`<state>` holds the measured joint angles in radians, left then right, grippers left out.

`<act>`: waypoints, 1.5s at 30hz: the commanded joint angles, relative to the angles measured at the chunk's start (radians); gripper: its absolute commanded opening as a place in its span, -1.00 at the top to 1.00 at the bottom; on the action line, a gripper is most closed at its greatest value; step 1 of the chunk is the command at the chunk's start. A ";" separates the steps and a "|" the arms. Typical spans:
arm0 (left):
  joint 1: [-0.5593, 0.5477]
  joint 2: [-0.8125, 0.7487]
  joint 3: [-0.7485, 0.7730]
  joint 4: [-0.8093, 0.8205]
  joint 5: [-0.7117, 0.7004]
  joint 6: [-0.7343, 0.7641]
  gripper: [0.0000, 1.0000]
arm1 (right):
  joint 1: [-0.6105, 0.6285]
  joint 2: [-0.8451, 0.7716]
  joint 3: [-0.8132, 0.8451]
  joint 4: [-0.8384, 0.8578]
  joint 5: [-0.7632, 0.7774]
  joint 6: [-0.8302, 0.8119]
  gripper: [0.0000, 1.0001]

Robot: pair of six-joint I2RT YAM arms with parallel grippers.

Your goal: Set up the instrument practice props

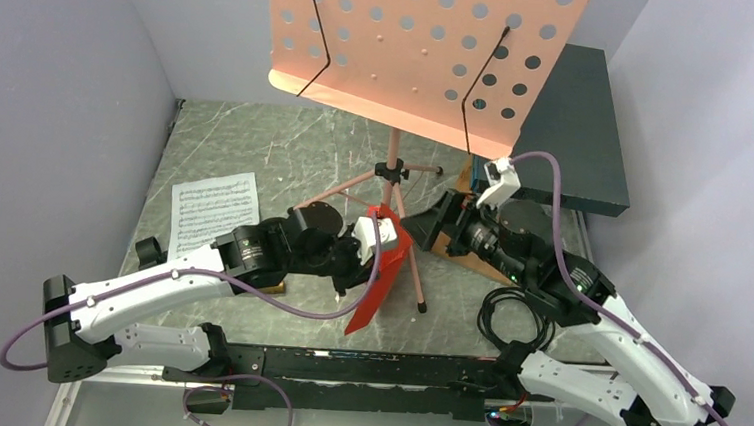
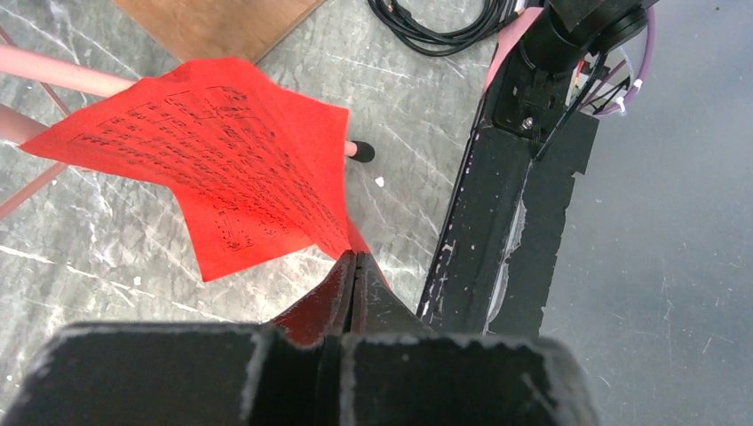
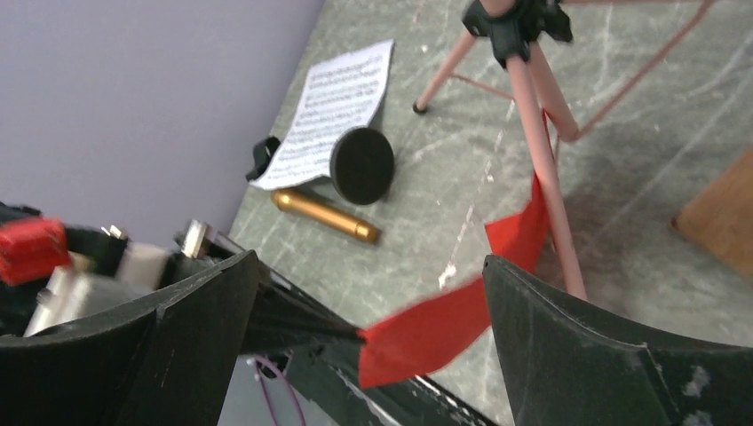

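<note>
My left gripper point(image 1: 379, 241) is shut on one edge of the red music sheet point(image 1: 380, 283), which hangs curled above the table by a front leg of the pink perforated music stand point(image 1: 415, 45). In the left wrist view the red music sheet point(image 2: 213, 169) spreads out ahead of the left gripper point(image 2: 357, 259). My right gripper point(image 1: 430, 225) stands wide open just right of the sheet, with nothing gripped. In the right wrist view the right gripper point(image 3: 371, 266) frames the red music sheet point(image 3: 435, 328). The white music sheet point(image 3: 342, 102), gold microphone point(image 3: 324, 216) and black round-base mic stand point(image 3: 362, 165) lie at the left.
A dark teal box point(image 1: 574, 127) sits on a wooden board point(image 3: 719, 222) at the back right. A black cable coil point(image 1: 511, 318) lies near the right arm's base. The stand's tripod legs point(image 1: 391, 174) spread across the middle. Grey walls close in on both sides.
</note>
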<state>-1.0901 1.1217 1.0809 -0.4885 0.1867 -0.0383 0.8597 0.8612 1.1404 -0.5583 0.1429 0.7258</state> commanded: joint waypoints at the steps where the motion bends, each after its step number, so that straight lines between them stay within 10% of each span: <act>1: -0.005 -0.046 -0.011 0.044 -0.017 0.026 1.00 | 0.004 -0.077 -0.048 -0.092 -0.048 -0.018 -0.99; 23: -0.007 -0.012 0.046 -0.040 0.061 0.175 1.00 | 0.004 -0.081 -0.147 -0.154 0.014 0.439 -0.99; 32: -0.009 0.019 0.060 -0.050 0.071 0.179 1.00 | 0.038 0.010 -0.186 -0.098 -0.019 0.546 -0.24; 45: -0.046 0.054 0.094 -0.116 0.053 0.203 1.00 | 0.174 0.143 -0.119 -0.171 0.124 0.604 -0.13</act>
<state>-1.1198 1.1709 1.1339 -0.5877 0.2306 0.1452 1.0107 1.0126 0.9657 -0.7105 0.1955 1.3006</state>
